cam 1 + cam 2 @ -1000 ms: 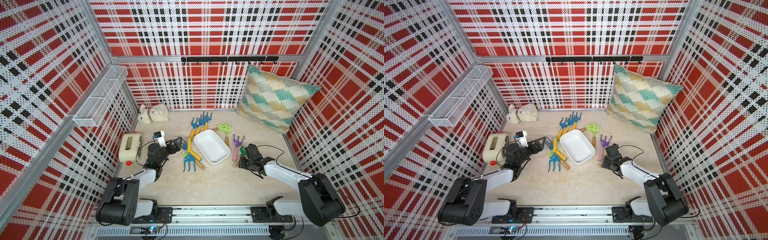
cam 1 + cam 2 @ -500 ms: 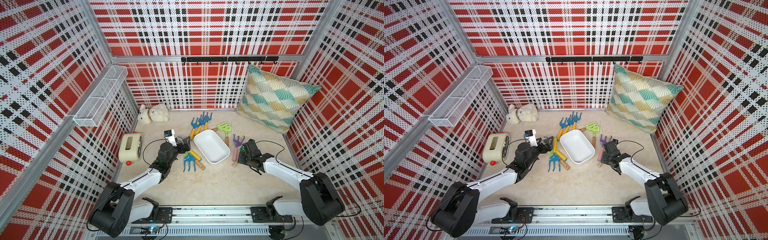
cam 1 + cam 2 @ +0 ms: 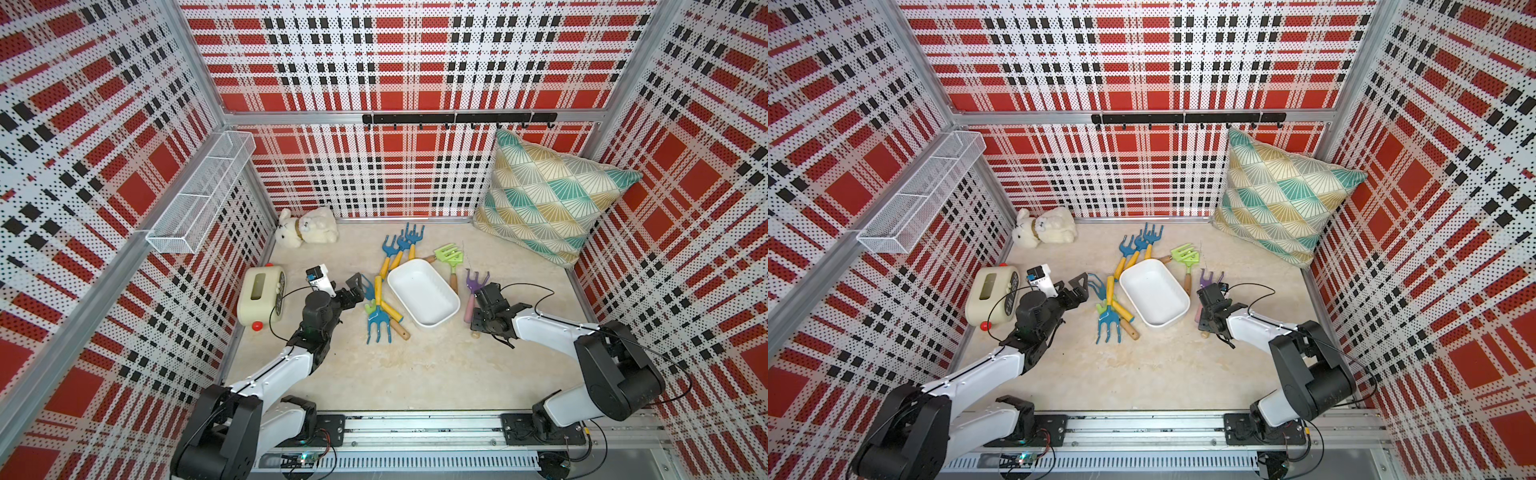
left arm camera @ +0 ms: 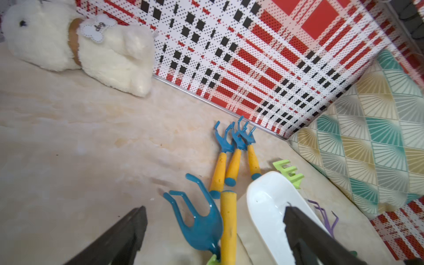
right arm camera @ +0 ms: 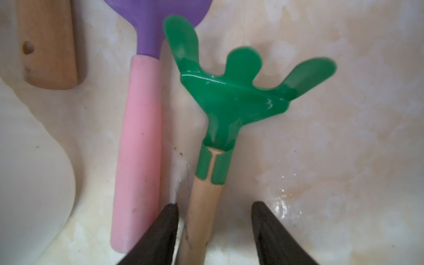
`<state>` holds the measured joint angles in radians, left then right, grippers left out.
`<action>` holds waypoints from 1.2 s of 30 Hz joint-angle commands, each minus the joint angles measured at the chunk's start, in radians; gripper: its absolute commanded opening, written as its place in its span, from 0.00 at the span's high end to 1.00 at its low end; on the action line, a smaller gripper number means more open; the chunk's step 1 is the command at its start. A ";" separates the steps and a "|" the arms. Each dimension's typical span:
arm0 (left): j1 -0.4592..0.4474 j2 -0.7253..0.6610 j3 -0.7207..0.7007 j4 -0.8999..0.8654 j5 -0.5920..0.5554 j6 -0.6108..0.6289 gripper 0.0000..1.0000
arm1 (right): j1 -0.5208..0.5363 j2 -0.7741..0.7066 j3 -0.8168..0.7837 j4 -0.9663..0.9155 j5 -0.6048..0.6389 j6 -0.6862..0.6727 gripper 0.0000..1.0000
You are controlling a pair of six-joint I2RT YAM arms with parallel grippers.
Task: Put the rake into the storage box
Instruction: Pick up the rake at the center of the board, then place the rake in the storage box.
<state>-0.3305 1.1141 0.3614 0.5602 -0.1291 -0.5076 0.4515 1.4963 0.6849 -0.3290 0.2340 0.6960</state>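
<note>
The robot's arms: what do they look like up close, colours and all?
The left arm and right arm have smooth white shells between chunky black rounded joints. Each ends in dark, tapering wedge-like fingers, and thin black cables loop loosely near the wrists.

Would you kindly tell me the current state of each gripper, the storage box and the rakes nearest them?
storage box: upright, empty.
left gripper: wide open, holding nothing, poised at a blue rake.
blue rake: lying on the floor, ungrasped.
right gripper: open, jaws astride the green rake at its wooden handle, not clamped.
green rake: lying on the floor.
purple rake: lying beside the green rake, untouched.
pillow: leaning against the wall.
</note>
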 commanded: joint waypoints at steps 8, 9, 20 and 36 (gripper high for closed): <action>-0.056 -0.049 -0.033 0.043 -0.067 0.012 0.01 | 0.010 -0.046 0.013 -0.064 0.078 0.028 0.72; -0.045 -0.044 -0.038 0.043 -0.051 -0.009 0.01 | 0.011 -0.070 0.019 -0.074 0.086 0.028 0.76; -0.011 -0.018 -0.055 0.072 -0.024 -0.035 0.01 | 0.039 -0.241 0.166 -0.040 -0.021 -0.058 1.00; -0.025 0.015 -0.033 0.063 -0.026 -0.020 0.01 | 0.220 0.291 0.639 -0.158 -0.263 -0.333 1.00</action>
<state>-0.3496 1.1252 0.3027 0.6125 -0.1471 -0.5442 0.6456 1.7432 1.2888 -0.4286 -0.0383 0.4019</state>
